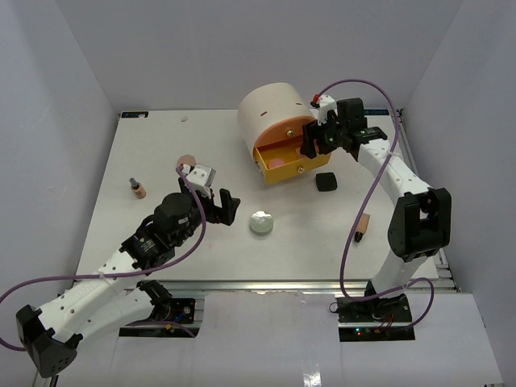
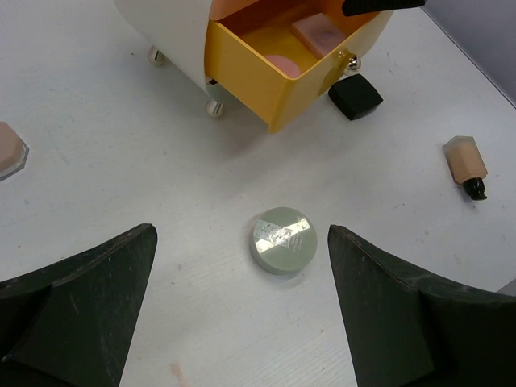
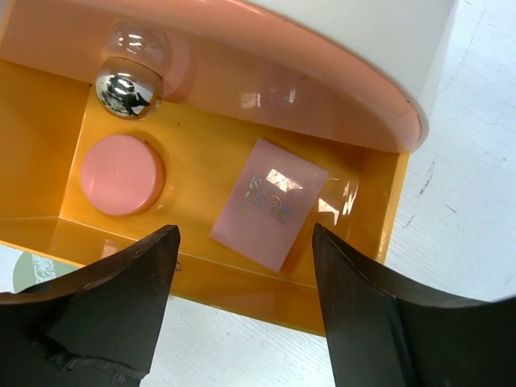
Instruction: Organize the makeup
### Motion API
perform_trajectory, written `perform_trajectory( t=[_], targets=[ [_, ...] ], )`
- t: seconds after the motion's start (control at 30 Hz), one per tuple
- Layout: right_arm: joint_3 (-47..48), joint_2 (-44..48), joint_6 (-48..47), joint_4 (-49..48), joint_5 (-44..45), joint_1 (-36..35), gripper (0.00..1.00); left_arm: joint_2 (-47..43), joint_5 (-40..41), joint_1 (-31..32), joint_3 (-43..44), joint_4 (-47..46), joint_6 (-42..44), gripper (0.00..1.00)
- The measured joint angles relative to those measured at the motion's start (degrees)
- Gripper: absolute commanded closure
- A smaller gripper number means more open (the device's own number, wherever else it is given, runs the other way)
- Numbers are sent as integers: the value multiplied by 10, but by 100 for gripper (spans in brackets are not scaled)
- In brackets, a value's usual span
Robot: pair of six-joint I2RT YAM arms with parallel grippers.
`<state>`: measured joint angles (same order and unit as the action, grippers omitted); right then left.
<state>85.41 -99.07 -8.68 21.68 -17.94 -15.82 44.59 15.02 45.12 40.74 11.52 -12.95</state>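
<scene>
The silver-white round compact (image 1: 261, 222) lies on the table just right of my open, empty left gripper (image 1: 224, 205). In the left wrist view the compact (image 2: 282, 239) sits between and ahead of the fingers (image 2: 81, 306). My right gripper (image 1: 310, 141) is open and empty above the open yellow drawer (image 1: 278, 176). In the drawer (image 3: 242, 282) lie a pink disc (image 3: 121, 174) and the pink flat palette (image 3: 270, 201). The black square case (image 1: 326, 182) lies right of the drawer. One tan tube (image 1: 363, 226) lies at the right, another (image 1: 138, 189) stands at the left. A pink disc (image 1: 187, 160) lies near the left wrist.
The big cream drum (image 1: 274, 113) stands at the back centre, its drawer pulled out toward me, with a silver knob (image 3: 127, 90). A small pale item (image 1: 185, 118) lies by the back edge. Purple cables loop beside both arms.
</scene>
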Motion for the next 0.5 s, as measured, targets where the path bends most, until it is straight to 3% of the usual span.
perform_trajectory(
  t=[0.27,0.43,0.5],
  targets=[
    [-1,30,-9,14,9,0,23,18,-31,0,0,-2,4,2],
    [-43,135,-52,15,-32,5,3,39,-67,0,-1,-8,10,2],
    [-80,197,-82,13,-70,11,2,54,-85,0,-1,-11,11,2]
  ],
)
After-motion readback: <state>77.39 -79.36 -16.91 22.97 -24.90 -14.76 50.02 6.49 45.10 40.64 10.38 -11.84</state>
